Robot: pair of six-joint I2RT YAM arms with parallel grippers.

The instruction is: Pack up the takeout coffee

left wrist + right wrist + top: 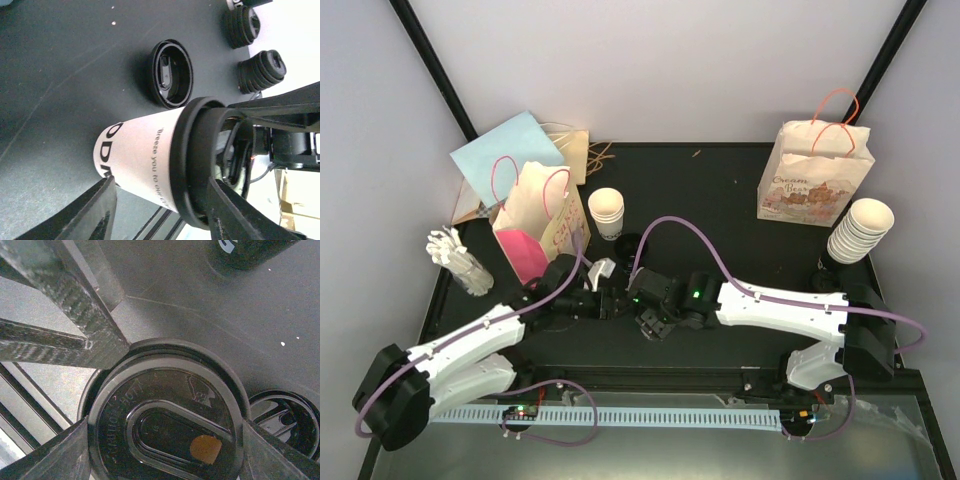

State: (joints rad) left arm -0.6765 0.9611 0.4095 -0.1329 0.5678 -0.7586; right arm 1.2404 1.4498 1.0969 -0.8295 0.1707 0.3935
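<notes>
A white paper coffee cup (142, 155) with black print lies tilted between the fingers of my left gripper (160, 190), which is shut on it; one finger (97, 210) touches it near its base, the other (232, 215) is by the lid. A black lid (165, 425) sits on the cup's mouth, with an orange patch showing at its sip hole. My right gripper (165, 440) is shut on the lid's rim from both sides. From above, both grippers meet at mid-table: left gripper (600, 292), right gripper (642, 300), the cup (603, 270) between them.
A spare black lid (170, 74) lies on the table just beyond the cup. A short cup stack (607, 212) and pink and cream bags (535, 220) stand at the back left. At the right are a printed paper bag (815, 175), a tall cup stack (861, 232) and lid stacks (262, 70).
</notes>
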